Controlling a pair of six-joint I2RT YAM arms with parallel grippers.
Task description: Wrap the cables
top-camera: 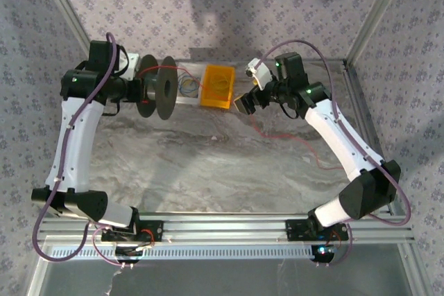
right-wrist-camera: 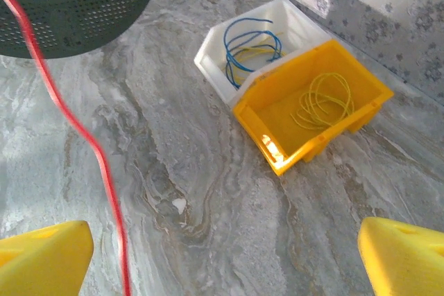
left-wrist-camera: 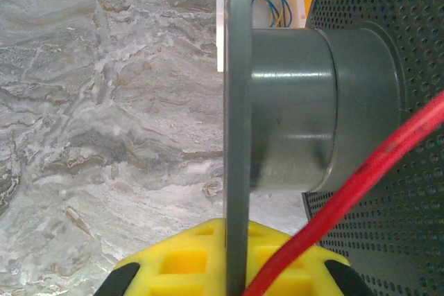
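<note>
1. Left claw is clamped on the spool at the far left of the surface. In the left wrist view, one flange's thin edge runs down between the yellow fingers. I read that as closed tight on the flange.
2. The spool is dark grey and lies with its axis level. The hub shows as bare grey. The other flange is perforated.
3. The cable is thin and red. In the left wrist view it cuts diagonally across the perforated flange, down towards the fingers. From above, it trails over the surface under the right arm towards the right side.
4. Right claw is spread wide and holds nothing. It hangs above the surface, just right of the bins. The cable passes just beside one of its fingertips. I cannot tell if they touch.
5. The white bin holds blue and yellow wire loops. The yellow bin sits against it and holds a yellow loop. Both bins sit between the spool and the right claw.
</note>
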